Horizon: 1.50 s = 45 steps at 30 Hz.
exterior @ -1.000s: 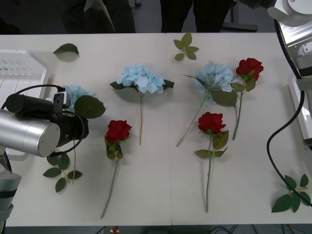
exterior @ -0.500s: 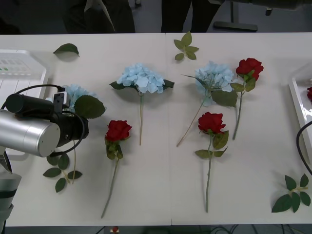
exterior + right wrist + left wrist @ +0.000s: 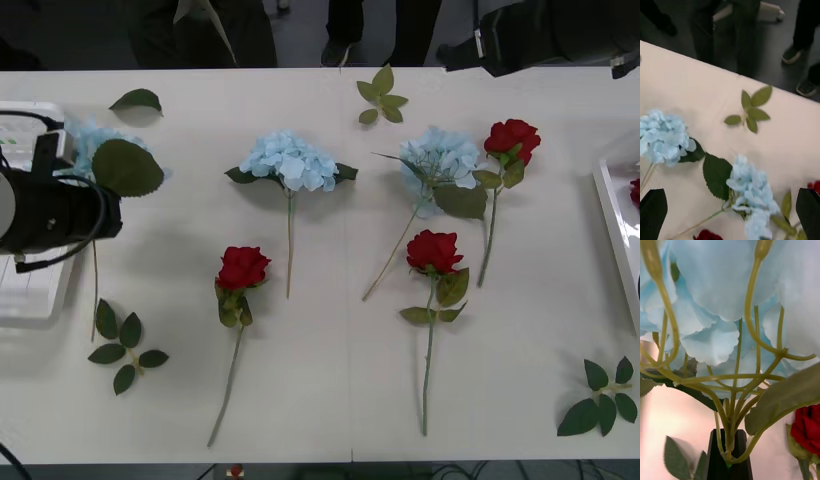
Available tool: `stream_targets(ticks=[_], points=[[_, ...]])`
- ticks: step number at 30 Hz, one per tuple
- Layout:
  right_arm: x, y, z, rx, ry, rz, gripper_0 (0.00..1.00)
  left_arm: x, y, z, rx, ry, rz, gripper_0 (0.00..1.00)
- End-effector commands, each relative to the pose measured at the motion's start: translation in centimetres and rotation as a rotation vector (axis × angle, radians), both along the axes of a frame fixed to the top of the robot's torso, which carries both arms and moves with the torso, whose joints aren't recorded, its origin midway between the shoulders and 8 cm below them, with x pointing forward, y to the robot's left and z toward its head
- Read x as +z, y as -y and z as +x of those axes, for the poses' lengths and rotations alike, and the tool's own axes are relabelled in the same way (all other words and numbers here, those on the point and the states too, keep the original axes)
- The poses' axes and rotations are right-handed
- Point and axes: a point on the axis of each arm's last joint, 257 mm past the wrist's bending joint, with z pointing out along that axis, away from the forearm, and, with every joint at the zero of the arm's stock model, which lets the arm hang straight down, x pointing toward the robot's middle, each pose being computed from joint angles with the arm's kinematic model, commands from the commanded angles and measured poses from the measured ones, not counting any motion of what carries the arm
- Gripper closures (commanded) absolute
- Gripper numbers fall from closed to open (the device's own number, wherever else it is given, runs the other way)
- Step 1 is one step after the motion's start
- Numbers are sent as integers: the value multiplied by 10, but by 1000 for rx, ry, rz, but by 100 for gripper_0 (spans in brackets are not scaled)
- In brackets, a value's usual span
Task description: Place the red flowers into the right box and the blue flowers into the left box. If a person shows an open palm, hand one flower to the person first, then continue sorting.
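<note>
My left gripper (image 3: pixel 728 465) is shut on the stem of a blue flower (image 3: pixel 722 315). In the front view that blue flower (image 3: pixel 88 142) hangs off my left arm (image 3: pixel 55 212) over the inner edge of the left box (image 3: pixel 35 295). Two more blue flowers (image 3: pixel 291 160) (image 3: pixel 440 155) and three red flowers (image 3: pixel 243 268) (image 3: pixel 434 250) (image 3: pixel 512 138) lie on the table. My right gripper (image 3: pixel 730 204) is open with nothing in it, above the far right blue flower (image 3: pixel 750 191). The right box (image 3: pixel 612 225) holds one red flower (image 3: pixel 635 192) at the view's edge.
Loose green leaf sprigs lie at the far middle (image 3: pixel 379 96), far left (image 3: pixel 136 100), near left (image 3: pixel 124 350) and near right (image 3: pixel 600 398). My right arm (image 3: pixel 545 35) reaches over the table's far right edge. Legs of people stand beyond the far edge.
My left arm has drawn back to the left with the blue flower, up to the left box. My right arm has swung from the right box to the far right of the table.
</note>
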Motion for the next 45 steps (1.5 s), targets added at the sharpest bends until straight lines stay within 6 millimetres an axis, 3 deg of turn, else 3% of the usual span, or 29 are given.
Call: stream_targets(ticks=[1,5,7,12,14,19,25,32,38,42,45], points=[[10,36,4,-151,-35,-22,0,65,-29,21,3,71,99,100],[-11,61,5,-240,-87,-86,0,92,-68,34,78,92,102,100],[-29,76,7,-295,-116,-144,0,105,-100,40,133,107,104,100],[-63,90,13,-390,-174,-158,0,120,-166,45,237,134,134,100],[-79,93,16,-419,-199,-152,0,121,-197,47,279,142,155,100],[-101,98,22,-472,-228,-122,0,117,-250,44,317,131,226,100],[-120,106,35,-506,-219,-122,0,87,-296,42,377,142,257,100],[-135,112,46,-542,-216,-143,0,34,-329,36,403,147,300,100],[-151,114,56,-567,-214,-167,0,3,-325,29,373,104,329,100],[-159,115,60,-578,-225,-165,0,-1,-320,30,361,98,325,99],[-168,119,63,-590,-225,-183,0,-1,-318,31,357,99,319,68]])
